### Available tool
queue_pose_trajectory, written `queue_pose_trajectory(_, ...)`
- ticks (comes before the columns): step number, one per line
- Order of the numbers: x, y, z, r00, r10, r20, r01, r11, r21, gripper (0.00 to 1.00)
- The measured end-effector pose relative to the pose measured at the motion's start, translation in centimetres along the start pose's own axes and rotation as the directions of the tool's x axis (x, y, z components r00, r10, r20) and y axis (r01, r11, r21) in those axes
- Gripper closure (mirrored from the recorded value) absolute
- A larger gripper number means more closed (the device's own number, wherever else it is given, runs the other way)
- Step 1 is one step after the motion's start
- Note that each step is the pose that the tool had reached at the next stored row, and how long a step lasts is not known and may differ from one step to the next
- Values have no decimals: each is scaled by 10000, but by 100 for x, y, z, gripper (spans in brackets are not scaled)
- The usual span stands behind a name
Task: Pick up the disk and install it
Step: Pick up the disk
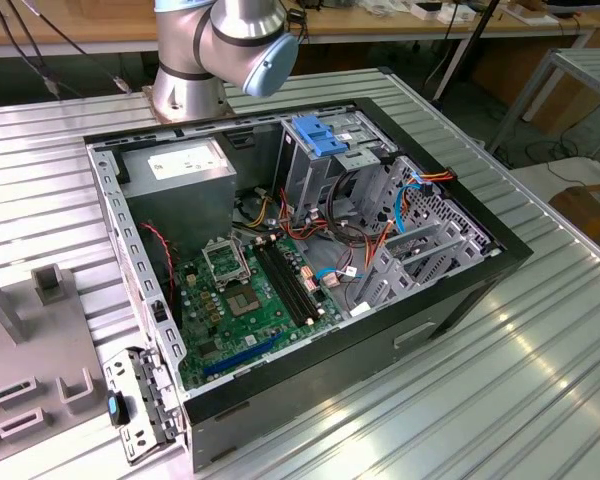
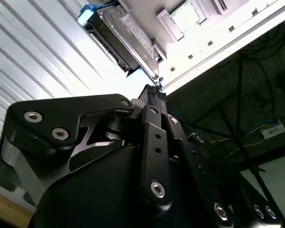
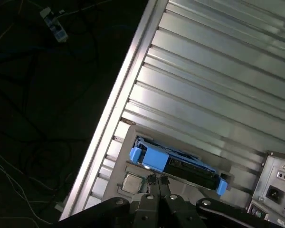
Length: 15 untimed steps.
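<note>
The disk (image 3: 180,167) stands on edge in a grey holder (image 3: 133,147) on the ribbed metal table, with blue plastic rails at both ends. In the second wrist view the disk (image 2: 126,35) shows its silver body and one blue end. My gripper (image 3: 157,181) hovers just short of the disk's long edge, apart from it, fingers together with nothing between them. Its black fingertips (image 2: 154,91) point at the disk in the second wrist view. In the exterior view the open computer case (image 1: 460,300) lies on the table, with a metal drive cage (image 1: 320,180) at its back.
A bare blue bracket (image 1: 325,135) sits on top of the drive cage. A grey power supply (image 1: 185,170) and the green motherboard (image 1: 255,300) fill the case. The table edge (image 3: 118,104) runs close to the holder. The case's rear panel (image 3: 275,190) stands beside the disk.
</note>
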<state>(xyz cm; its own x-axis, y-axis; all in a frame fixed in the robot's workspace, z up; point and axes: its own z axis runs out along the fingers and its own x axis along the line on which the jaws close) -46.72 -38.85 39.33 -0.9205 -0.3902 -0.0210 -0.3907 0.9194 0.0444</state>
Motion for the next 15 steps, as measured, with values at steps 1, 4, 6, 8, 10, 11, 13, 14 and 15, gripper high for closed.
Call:
queue_pose_trajectory(1, 0, 0, 0, 9990, -452, -20, 452, 9990, -10, 89)
queue_pose_trajectory(4, 0, 0, 0, 9920, -1257, -55, 1257, 9921, -30, 89)
queue_pose_trajectory(6, 0, 0, 0, 9874, -1582, -69, 1582, 9874, -37, 89)
queue_pose_trajectory(8, 0, 0, 0, 9831, -1827, -80, 1827, 9832, -42, 89)
queue_pose_trajectory(10, 0, 0, 1, 9750, -2221, -99, 2221, 9750, -47, 89)
queue_pose_trajectory(11, 0, 0, 1, 9710, -2390, -110, 2390, 9710, -49, 89)
queue_pose_trajectory(13, 0, -1, 1, 9604, -2782, -130, 2782, 9605, -54, 89)
queue_pose_trajectory(14, 0, -1, 1, 9515, -3073, -145, 3073, 9516, -61, 89)
queue_pose_trajectory(15, 0, -1, 1, 9456, -3251, -154, 3250, 9457, -65, 89)
